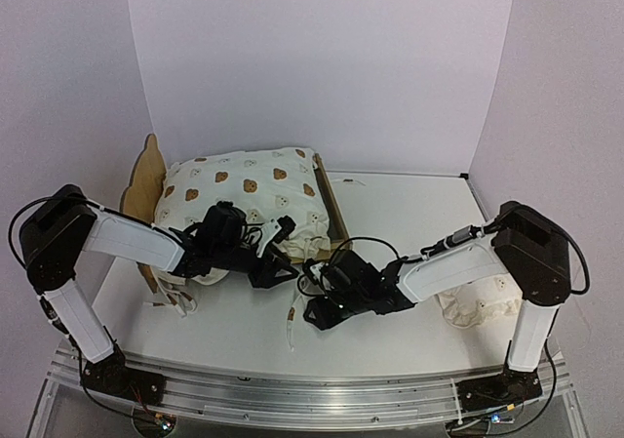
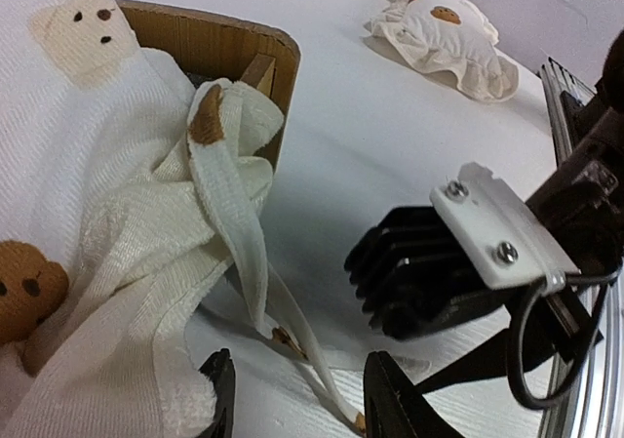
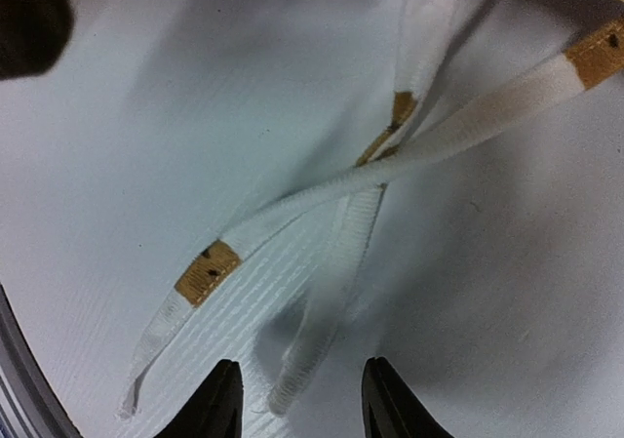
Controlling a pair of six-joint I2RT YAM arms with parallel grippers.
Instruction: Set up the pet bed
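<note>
High view from behind looking down, both wrist views close over table [image 3: 117, 116], sharing cushion ties [image 3: 292, 207]

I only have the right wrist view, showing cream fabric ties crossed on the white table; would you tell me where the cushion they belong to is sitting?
Observer: The cream bear-print cushion lies on the light plywood pet bed, whose bear-eared headboard is on the left.
Operator: Thank you. Is there a pillow anywhere?
Observer: Yes, a small ruffled bear-print pillow lies on the white table beside the right arm's base, apart from the bed.
Operator: And is the left gripper holding anything?
Observer: No. The left gripper is open, with one cream tie running loose between its fingertips.
</note>
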